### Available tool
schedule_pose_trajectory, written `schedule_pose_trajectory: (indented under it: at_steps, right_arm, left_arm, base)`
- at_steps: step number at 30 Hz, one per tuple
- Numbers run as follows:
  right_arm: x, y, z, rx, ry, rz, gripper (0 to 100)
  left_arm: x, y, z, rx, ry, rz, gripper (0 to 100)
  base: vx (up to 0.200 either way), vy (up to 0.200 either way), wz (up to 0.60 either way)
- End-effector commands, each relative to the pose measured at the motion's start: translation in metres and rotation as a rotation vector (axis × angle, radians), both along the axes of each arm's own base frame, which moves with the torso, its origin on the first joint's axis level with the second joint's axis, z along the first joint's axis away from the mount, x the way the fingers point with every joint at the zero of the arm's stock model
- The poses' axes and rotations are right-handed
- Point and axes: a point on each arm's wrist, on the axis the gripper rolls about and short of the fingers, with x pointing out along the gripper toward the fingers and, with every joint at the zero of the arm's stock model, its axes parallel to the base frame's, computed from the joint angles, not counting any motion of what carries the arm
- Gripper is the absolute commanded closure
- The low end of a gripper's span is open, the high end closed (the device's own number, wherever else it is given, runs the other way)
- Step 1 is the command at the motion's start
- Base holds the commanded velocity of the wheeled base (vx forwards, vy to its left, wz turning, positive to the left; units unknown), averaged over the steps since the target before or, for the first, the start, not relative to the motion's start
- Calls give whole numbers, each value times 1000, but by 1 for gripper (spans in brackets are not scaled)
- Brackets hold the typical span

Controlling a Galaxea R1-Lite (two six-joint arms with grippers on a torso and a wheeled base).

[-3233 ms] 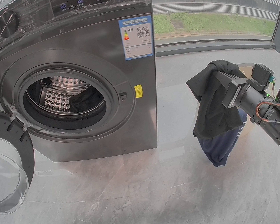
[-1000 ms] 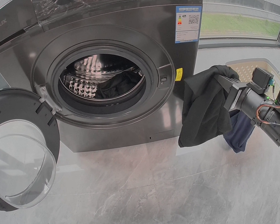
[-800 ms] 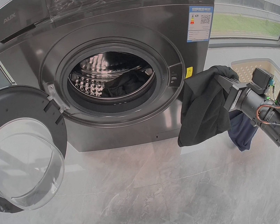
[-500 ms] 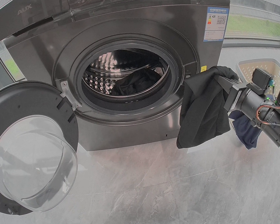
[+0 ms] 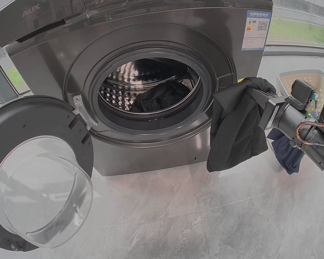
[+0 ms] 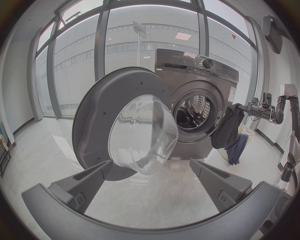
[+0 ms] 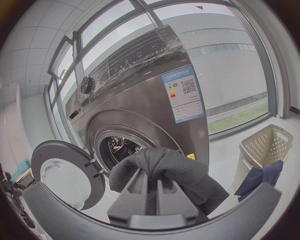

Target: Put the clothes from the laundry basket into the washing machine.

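Holding black garment (image 5: 232, 124) at head-view right, right gripper (image 7: 152, 181) clamped on it; washing machine door (image 5: 23, 130) open at left.

I get soft, even daylight from the windows (image 6: 75, 62) behind the washer (image 5: 145, 28), so shadows are faint. Glare streaks the drum (image 5: 136, 75), the door glass (image 5: 38, 193) and the pale floor (image 5: 177, 223). Both wrist views bend hard at their rims, with dark corners.

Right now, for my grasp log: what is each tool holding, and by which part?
Right tool: shut on the black garment, pinching a bunched fold at its top. Left tool: open, holding nothing.
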Motion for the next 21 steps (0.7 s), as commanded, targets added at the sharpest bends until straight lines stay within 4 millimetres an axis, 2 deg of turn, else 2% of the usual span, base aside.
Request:
schedule_pose_trajectory:
  at_steps: [1,6,9,14,16,17,21]
  right_arm:
    - [-1,1,-2,-5,7,5,100]
    - [-3,6,-2,-5,7,27,100]
    - [-6,15,-3,-6,10,58,100]
    - [-8,42,-15,6,58,139,100]
    - [-8,42,-15,6,58,139,100]
    - [1,56,-20,14,67,160,100]
    - [15,68,-18,32,45,162,100]
  left_arm:
    - [0,0,-5,-1,0,0,0]
    - [0,0,-5,7,0,0,0]
    - [0,0,-5,15,-4,4,0]
    - [0,0,-5,71,-2,-6,0]
    - [0,0,-5,71,-2,-6,0]
    - [0,0,-5,68,-2,-7,0]
    - [0,0,-5,68,-2,-7,0]
  base:
    - [0,0,0]
    - [0,0,0]
    - [0,0,0]
    - [0,0,0]
    - [0,0,0]
    - [0,0,0]
    - [0,0,0]
